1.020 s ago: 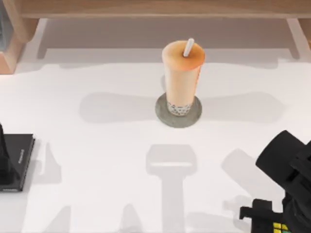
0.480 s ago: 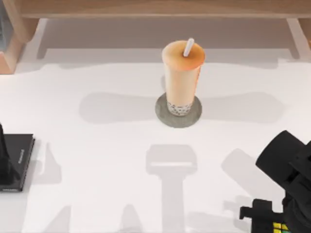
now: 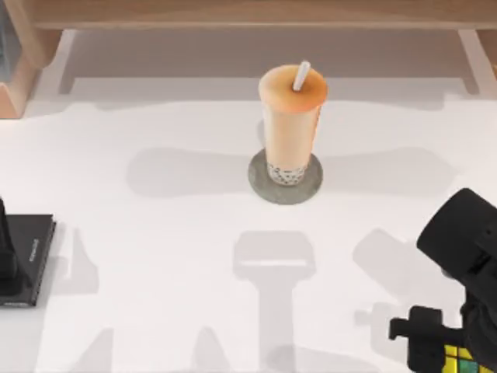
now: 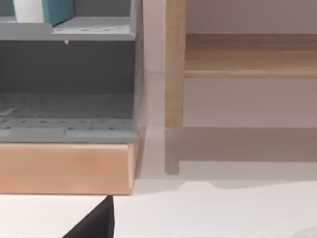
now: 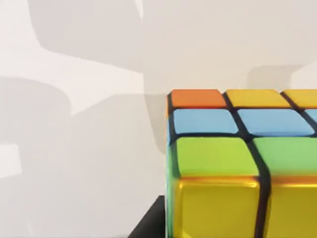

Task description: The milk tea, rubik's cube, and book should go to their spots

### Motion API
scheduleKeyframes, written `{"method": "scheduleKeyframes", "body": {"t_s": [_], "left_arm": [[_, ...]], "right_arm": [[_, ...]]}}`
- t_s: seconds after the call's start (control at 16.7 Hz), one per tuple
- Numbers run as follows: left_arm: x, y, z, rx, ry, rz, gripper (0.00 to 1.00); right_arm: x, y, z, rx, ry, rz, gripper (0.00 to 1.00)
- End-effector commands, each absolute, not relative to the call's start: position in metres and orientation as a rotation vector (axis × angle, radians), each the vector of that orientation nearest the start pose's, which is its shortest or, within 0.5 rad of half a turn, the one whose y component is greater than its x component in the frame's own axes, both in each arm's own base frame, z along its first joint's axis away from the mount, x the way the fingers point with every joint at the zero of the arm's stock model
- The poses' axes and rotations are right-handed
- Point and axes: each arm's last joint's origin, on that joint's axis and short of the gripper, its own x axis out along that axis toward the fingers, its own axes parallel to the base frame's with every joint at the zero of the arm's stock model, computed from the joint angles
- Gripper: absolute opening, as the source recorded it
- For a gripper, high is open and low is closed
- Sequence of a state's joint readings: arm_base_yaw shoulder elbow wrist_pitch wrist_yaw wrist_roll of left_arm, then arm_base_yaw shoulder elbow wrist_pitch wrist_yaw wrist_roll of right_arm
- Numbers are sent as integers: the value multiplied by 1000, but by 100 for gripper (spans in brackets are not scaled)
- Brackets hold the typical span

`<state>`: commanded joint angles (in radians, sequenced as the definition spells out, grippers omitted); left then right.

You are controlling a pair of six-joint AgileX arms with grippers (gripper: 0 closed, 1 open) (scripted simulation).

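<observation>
Across the white table [image 3: 155, 256], going from the biggest thing down, a wooden shelf [image 3: 248, 14] spans the far edge, with a grey rack on a wooden base [image 4: 67, 166] at the far left corner; the left wrist view catches the teal book [image 4: 58, 10] standing in that rack's upper tier. Midway along the table, nearer the far edge, the milk tea [image 3: 292, 124] stands upright on a round grey coaster [image 3: 264, 186]. A flat black slab [image 3: 29, 256] lies at the left edge, where my left arm is parked; I cannot tell its grip. At the near right corner my right gripper [image 3: 450, 359] is down at the rubik's cube [image 3: 460, 365], and the right wrist view has the cube [image 5: 237, 163] tight against the camera. I cannot tell whether my fingers are clenched on it.

Risks, as I judge them: an off-centre grip could let the cube twist or slip, and it sits close to the table's near edge, so a slip might send it off. A low carry toward the middle could clip the tall cup and topple it.
</observation>
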<state>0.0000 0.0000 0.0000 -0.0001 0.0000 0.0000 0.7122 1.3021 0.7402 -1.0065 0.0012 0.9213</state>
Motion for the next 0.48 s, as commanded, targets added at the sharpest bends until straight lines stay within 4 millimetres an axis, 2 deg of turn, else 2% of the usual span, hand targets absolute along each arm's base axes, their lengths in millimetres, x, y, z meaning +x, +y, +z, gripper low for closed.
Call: {"method": "scheduleKeyframes", "body": {"t_s": [0.3,0.48], "left_arm": [[106,-1,160,0,0,0,100],[106,-1,160,0,0,0,100]], "right_arm": [[151,130,176,169,1550,-154,0],[175,140,189,187,1433,-61,0]]}}
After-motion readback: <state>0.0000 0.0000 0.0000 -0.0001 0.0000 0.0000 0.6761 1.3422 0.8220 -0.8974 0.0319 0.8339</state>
